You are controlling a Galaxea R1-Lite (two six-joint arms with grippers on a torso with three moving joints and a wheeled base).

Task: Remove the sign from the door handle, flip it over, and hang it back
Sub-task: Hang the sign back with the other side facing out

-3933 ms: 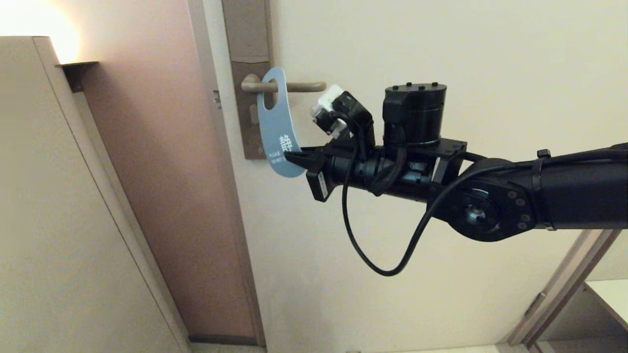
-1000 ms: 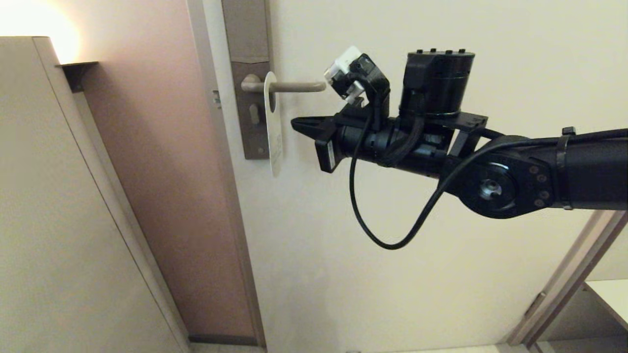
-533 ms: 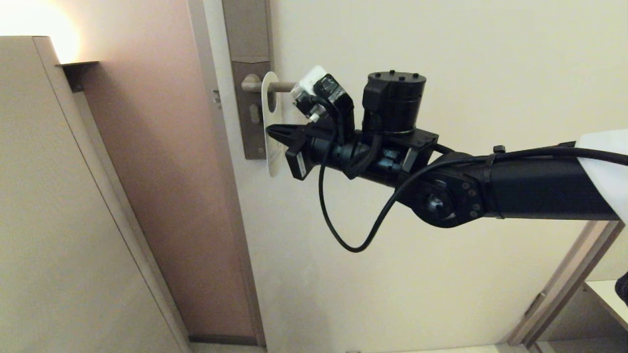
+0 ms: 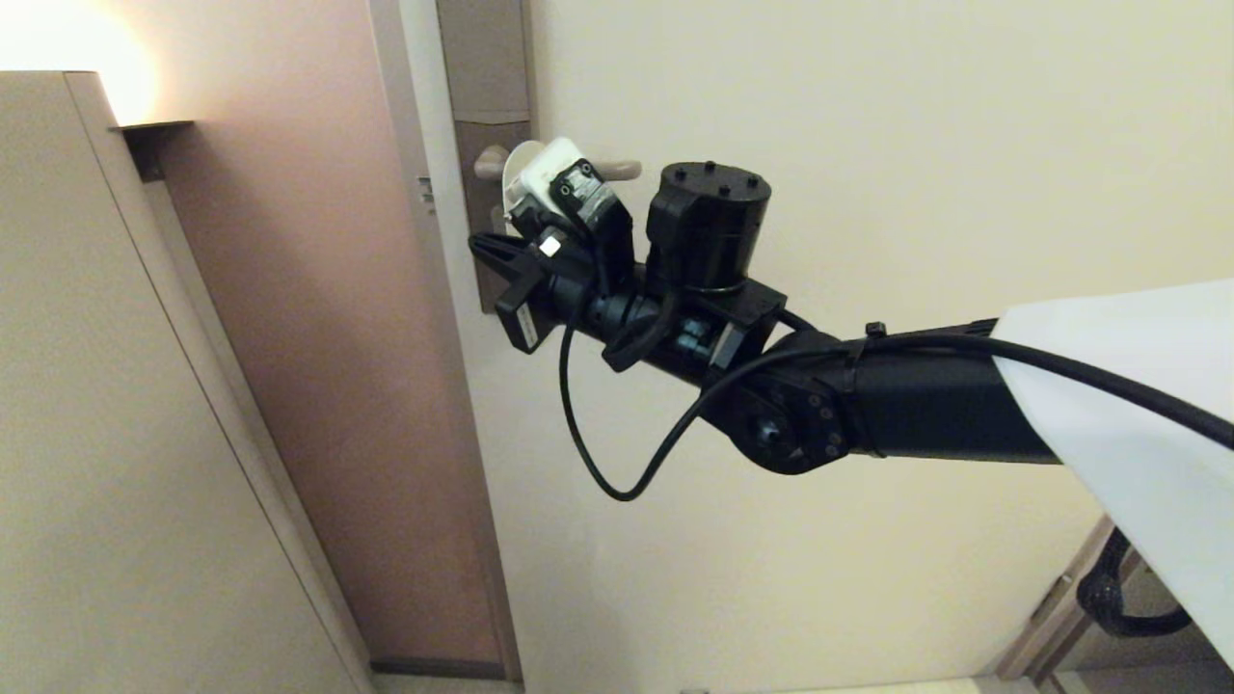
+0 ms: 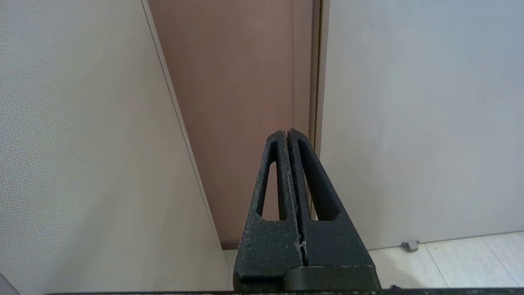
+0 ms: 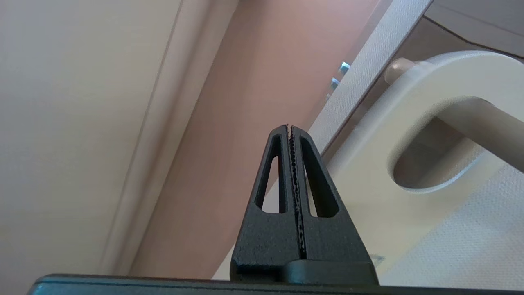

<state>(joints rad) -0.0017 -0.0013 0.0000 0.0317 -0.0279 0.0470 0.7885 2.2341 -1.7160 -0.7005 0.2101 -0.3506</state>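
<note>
The sign (image 6: 430, 135) hangs on the door handle (image 6: 483, 123), white side out, its oval hole threaded over the lever and its long axis dropping straight down along the door.

Nearest in the right wrist view, the right pincer (image 6: 291, 128) has its fingers pressed together and pinches nothing; the white card lies just beside its tip, off to one side, so the tip points past the sign's edge toward the door frame rather than at the card. In the head view the right pincer (image 4: 479, 243) sits at the left edge of the handle plate (image 4: 487, 96), level with the sign's body, and the wrist camera hides most of the card; only the rounded top of the sign (image 4: 516, 162) shows above it, with the handle's tip (image 4: 617, 170) poking out beyond.

My reading is that the flipped card is already back on the lever, and the closed tip may be nudging it flat or leaving.

The left pincer (image 5: 288, 133), also pressed together and empty, is parked low, facing the foot of the door (image 5: 409, 123), well apart from the sign. The right arm is plainly nearer.
</note>
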